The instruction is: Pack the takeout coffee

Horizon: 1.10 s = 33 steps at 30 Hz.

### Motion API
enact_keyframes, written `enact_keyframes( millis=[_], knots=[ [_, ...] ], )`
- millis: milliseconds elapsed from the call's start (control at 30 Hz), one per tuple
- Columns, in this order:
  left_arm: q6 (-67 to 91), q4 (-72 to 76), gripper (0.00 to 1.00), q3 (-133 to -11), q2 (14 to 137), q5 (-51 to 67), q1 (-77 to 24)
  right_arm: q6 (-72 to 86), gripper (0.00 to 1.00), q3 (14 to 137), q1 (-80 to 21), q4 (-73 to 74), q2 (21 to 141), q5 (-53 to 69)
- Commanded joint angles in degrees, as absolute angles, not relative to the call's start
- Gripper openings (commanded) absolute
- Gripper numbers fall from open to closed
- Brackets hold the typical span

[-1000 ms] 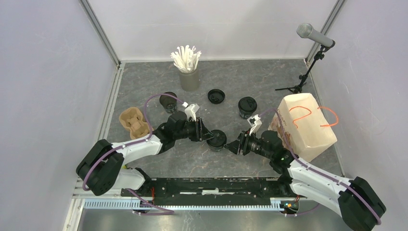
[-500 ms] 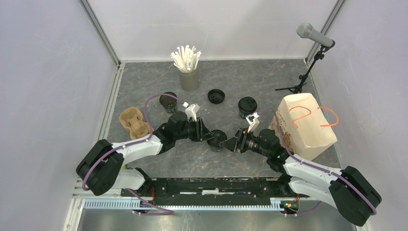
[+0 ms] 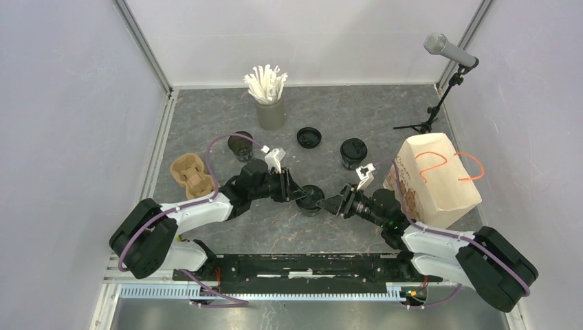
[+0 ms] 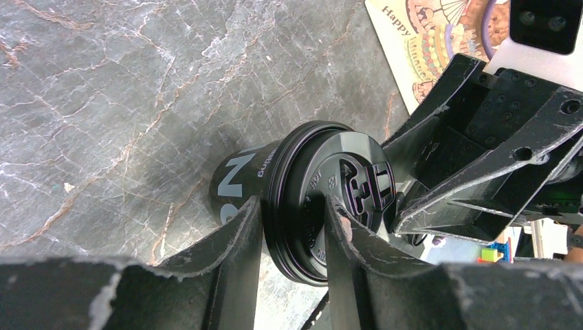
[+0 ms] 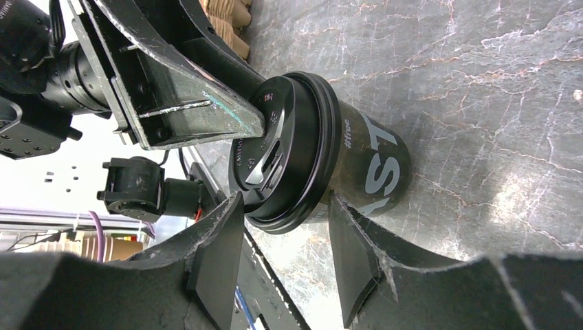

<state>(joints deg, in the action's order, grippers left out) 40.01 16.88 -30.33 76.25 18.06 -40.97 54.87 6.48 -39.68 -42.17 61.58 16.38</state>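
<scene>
A black lidded cup [image 3: 311,199] stands on the table between my two grippers. My left gripper [image 3: 295,192] is shut on its lid [image 4: 330,199]: one finger sits under the rim beside the cup wall [image 4: 237,182], the other presses on the lid's top. My right gripper [image 3: 331,204] is open, and its jaws straddle the same lid [image 5: 289,155] without touching it, above the cup body [image 5: 375,161]. A second lidded cup [image 3: 353,152], an open cup [image 3: 240,145] and a loose black lid [image 3: 309,137] stand farther back.
A brown pulp carrier [image 3: 189,172] lies at the left. A grey cup of white straws [image 3: 270,113] stands at the back. A paper bag [image 3: 436,180] with orange handles lies at the right, and a microphone stand [image 3: 440,82] is behind it.
My right gripper has shifted slightly at the cup, and its open jaws now straddle the lid. My left gripper has stayed at the cup.
</scene>
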Motion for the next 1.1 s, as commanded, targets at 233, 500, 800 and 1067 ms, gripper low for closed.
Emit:
enact_keyframes(
  millis=[233, 500, 800, 1067],
  knots=[
    [36.94, 5.09, 0.41, -27.85, 82.06, 14.50, -41.80, 52.86, 0.50, 0.27, -39.90, -46.34, 70.31, 13.57],
    [37.71, 5.16, 0.40, -27.34, 82.30, 13.55, -41.75, 50.56, 0.49, -3.08, -40.15, -44.30, 71.10, 10.93],
    [39.50, 8.70, 0.38, -25.12, 83.83, 14.00, -41.75, 50.17, 0.46, -7.96, -42.45, -48.84, 73.16, 7.14],
    [36.83, 10.38, 0.38, -26.94, 82.50, 19.10, -41.75, 47.65, 0.50, 3.28, -42.45, -39.33, 63.08, 9.81]
  ],
)
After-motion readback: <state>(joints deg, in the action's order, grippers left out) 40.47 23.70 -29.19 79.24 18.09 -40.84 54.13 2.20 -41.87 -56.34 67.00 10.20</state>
